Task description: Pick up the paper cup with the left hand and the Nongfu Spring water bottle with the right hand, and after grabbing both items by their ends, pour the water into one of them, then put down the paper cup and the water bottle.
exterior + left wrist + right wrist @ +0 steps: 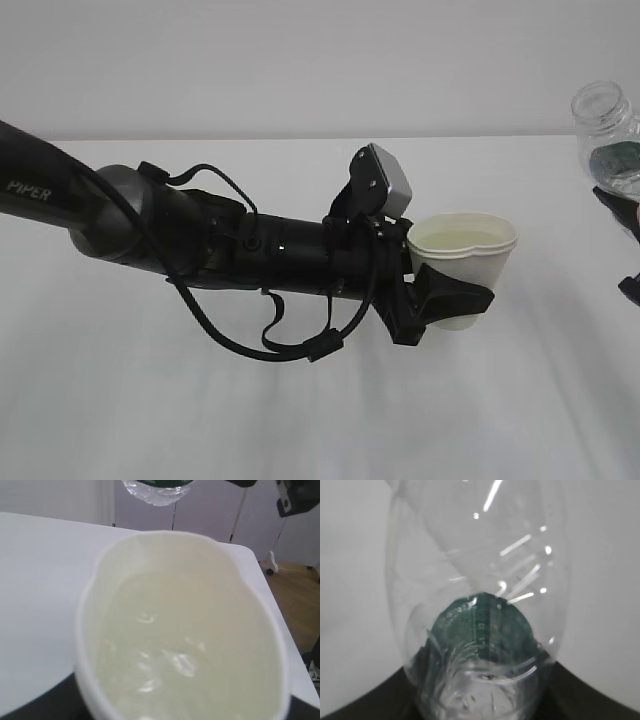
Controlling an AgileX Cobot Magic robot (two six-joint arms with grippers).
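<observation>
Paper cup (463, 262) upright in left gripper (440, 300), seemingly squeezed.

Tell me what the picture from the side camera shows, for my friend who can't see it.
A black robot arm reaches across a white table, its end effector holding a paper cup upright, with pale liquid inside and its rim squeezed out of round. At the far right edge, a clear bottle with no cap and a dark green label is partly cut off.

Clear ribbed water bottle (477, 605) filling the view, dark green label, pale backdrop
</observation>
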